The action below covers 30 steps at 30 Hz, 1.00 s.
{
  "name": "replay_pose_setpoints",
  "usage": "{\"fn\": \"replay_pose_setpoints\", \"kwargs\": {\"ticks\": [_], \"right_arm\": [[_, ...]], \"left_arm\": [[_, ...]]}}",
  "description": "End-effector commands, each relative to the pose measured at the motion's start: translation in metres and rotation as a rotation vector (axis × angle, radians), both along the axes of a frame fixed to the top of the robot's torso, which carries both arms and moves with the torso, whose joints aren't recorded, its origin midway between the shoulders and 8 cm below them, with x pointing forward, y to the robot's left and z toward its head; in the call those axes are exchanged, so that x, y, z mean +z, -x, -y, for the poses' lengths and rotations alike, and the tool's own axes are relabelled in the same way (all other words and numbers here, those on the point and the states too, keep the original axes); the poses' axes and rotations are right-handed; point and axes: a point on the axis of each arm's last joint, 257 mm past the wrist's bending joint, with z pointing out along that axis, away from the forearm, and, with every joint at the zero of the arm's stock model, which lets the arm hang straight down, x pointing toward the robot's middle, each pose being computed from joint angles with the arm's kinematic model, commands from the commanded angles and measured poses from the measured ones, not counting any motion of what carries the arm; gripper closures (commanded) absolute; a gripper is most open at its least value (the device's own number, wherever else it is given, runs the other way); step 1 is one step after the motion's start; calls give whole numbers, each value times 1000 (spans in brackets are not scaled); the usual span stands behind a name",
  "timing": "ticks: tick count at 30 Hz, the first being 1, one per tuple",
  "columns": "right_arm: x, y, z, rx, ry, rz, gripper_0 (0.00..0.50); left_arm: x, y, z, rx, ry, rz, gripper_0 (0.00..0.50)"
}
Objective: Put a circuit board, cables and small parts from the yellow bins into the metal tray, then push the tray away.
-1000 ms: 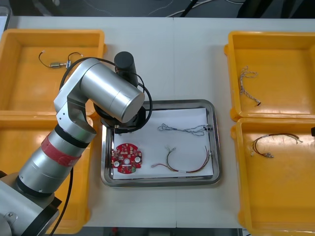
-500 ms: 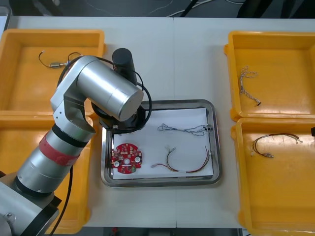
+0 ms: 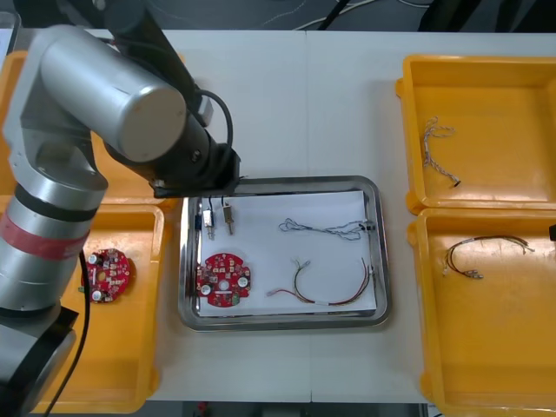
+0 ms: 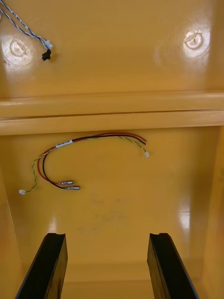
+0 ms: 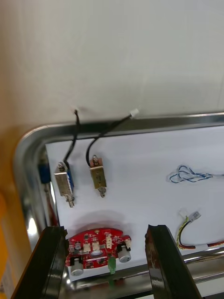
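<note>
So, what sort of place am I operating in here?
Probably an electronics kitting bench: stocked yellow bins flank a metal tray holding a red circuit board, cables and small metal parts. The left pincer hangs open by the tray, the right pincer open over a bin.

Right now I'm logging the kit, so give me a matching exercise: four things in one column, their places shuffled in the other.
Things:
1. small parts
2. spare board
3. right gripper
4. left gripper

Places:
A. over the right near bin, open
B. lying in the tray, far left corner
C. above the tray, open
D. in the left near bin

Pairs: 1-B, 2-D, 3-A, 4-C
</note>
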Motion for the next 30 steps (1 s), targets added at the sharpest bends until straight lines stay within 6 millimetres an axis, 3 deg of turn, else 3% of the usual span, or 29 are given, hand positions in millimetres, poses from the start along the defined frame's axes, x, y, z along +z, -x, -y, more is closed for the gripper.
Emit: {"fn": "replay_pose_setpoints", "kwargs": {"ticks": [1,3,4,19,23,30], "right_arm": [[6,3,1,3,1,25,0],[6,3,1,3,1,25,0],[6,3,1,3,1,25,0],[6,3,1,3,1,25,0],[10,2,2,9,14,31,0],[13,4,-12,82,70,22,0]], "left_arm": [[58,-18,-53,23,-18,107,0],[61,-17,-63,27,-19,104,0],[66,-16,-82,38,-32,99,0],[91,17,-211,108,-175,67,0],[92,25,-239,101,-214,68,0],[77,37,-263,72,-270,47,0]]}}
